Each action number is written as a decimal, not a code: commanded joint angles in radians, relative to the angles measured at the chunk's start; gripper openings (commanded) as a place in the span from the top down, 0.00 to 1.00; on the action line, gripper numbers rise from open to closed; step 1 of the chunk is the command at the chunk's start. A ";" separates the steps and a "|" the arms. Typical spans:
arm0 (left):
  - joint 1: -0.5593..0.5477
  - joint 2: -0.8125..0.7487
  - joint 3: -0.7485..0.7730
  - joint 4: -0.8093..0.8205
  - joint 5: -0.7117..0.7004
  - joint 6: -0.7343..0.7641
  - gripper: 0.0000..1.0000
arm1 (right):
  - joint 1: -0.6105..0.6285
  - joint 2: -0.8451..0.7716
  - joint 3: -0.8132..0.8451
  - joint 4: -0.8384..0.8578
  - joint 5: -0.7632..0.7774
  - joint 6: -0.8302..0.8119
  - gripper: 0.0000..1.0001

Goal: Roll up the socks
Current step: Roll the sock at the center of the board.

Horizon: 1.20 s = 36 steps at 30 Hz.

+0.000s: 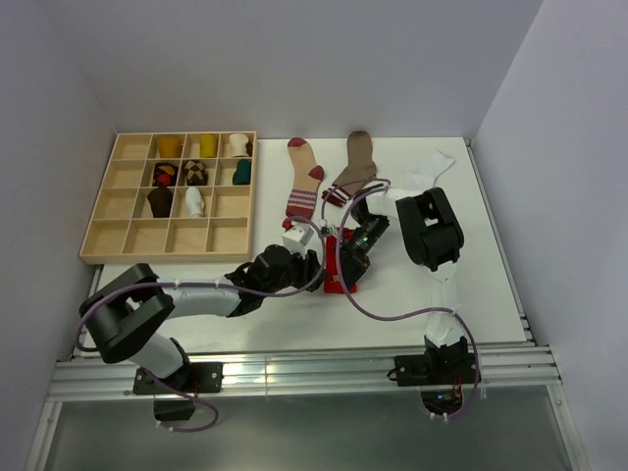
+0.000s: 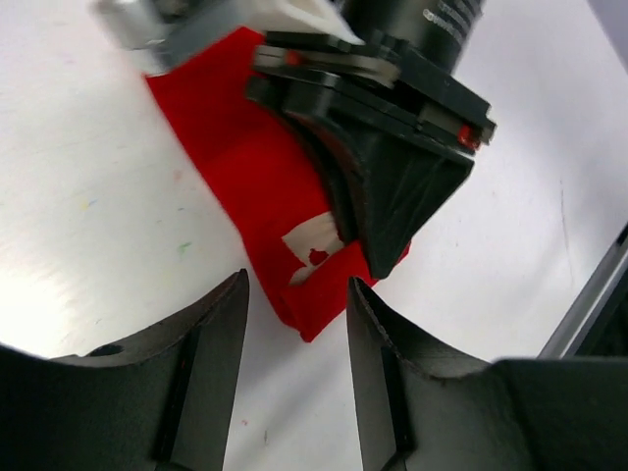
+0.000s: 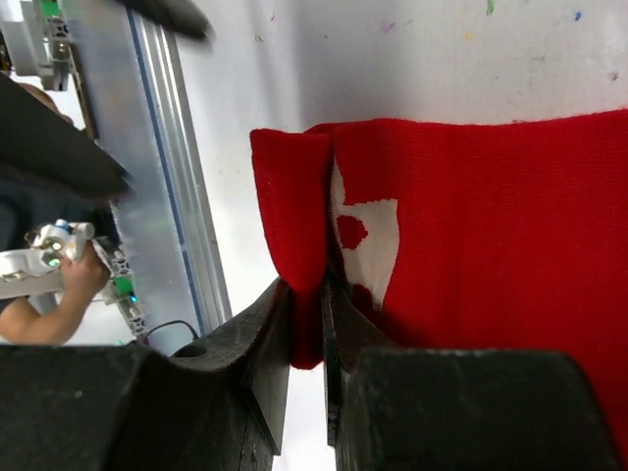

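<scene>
loose socks (image 1: 306, 182) — 4 | rolled socks (image 1: 194, 201) — 8 | tray (image 1: 162, 256) — 1

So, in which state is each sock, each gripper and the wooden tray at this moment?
red sock: unrolled, one end folded over and pinched.
right gripper: shut on the red sock's folded end.
left gripper: open, its jaws still away from the red sock.
striped sock: lying flat, unrolled.
brown sock: lying flat, unrolled.
white sock: lying unrolled.
wooden tray: some compartments filled, others not.
</scene>
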 commanded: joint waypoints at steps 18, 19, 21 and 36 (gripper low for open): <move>-0.011 0.269 0.186 0.026 0.325 0.191 0.55 | -0.041 0.044 0.076 -0.043 0.003 0.086 0.79; -0.008 0.274 0.186 0.025 0.342 0.189 0.55 | -0.042 0.044 0.076 -0.045 0.003 0.086 0.79; -0.007 0.277 0.188 0.019 0.342 0.185 0.57 | -0.050 0.047 0.073 -0.043 0.006 0.088 0.79; 0.006 0.311 0.183 -0.017 0.344 0.133 0.62 | -0.081 0.067 0.075 -0.078 -0.026 0.063 0.78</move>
